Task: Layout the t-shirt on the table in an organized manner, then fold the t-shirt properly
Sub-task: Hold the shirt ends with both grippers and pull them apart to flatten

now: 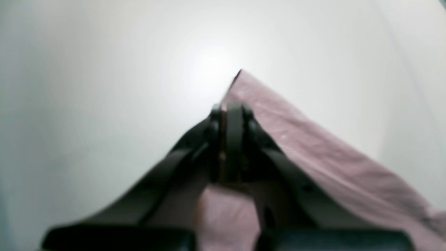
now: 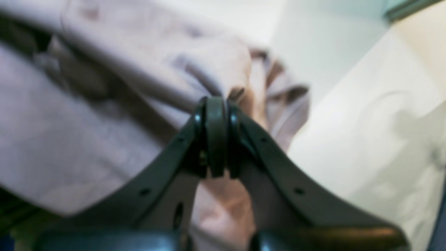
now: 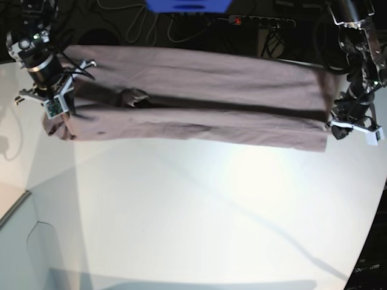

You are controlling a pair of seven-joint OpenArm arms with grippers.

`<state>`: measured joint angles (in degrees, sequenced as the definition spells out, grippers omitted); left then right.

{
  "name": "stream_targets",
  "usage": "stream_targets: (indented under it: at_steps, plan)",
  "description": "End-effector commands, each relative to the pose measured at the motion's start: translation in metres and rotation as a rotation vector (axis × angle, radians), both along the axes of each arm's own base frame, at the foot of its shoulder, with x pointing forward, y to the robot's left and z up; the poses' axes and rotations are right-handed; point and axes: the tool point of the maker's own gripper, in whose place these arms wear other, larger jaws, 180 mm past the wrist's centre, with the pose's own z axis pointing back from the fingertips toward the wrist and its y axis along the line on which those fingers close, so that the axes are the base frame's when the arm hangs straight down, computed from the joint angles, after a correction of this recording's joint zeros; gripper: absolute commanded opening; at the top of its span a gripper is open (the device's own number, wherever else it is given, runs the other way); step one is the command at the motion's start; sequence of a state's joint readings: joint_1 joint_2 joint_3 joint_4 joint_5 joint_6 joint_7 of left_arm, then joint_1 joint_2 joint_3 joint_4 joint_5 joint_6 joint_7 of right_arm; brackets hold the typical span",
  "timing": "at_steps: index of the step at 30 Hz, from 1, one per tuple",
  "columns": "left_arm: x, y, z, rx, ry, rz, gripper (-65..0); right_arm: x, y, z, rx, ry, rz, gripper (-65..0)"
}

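You are getting the base view from high above, facing down over the worktop [image 3: 199,211], with both arms sitting at the upper left and upper right of the frame. Each wrist camera is riding close behind its own pincer, looking out along the jaws, both blurred by nearness. The left pincer [image 1: 231,108] is filling the lower centre; likewise the right pincer [image 2: 216,103]. All three views are sharing the t-shirt [image 3: 193,115] and pale worktop.
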<state>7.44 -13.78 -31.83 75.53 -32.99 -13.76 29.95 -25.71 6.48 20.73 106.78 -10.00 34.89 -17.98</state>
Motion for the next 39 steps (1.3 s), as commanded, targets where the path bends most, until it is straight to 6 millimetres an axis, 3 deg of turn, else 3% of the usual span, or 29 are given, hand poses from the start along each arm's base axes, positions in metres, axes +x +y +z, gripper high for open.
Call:
stream_targets:
  at_steps: [1,9,20,39]
  plan:
    - [0.011,0.005,0.019,0.006,-0.068,0.003,-64.9,0.004,0.001,0.012,0.000,-0.039,0.017,-65.0]
    - [0.014,0.005,0.022,-0.009,-0.083,0.006,-64.9,0.007,0.001,0.016,-0.005,-0.051,0.018,-65.0]
    - [0.015,0.005,0.023,-0.011,-0.086,0.006,-64.9,0.003,-0.019,0.018,-0.005,-0.045,-0.023,-65.0]
    - [0.003,0.004,0.014,-0.013,-0.058,0.006,-64.9,-0.027,-0.014,-0.041,0.095,0.109,-0.089,-65.0]
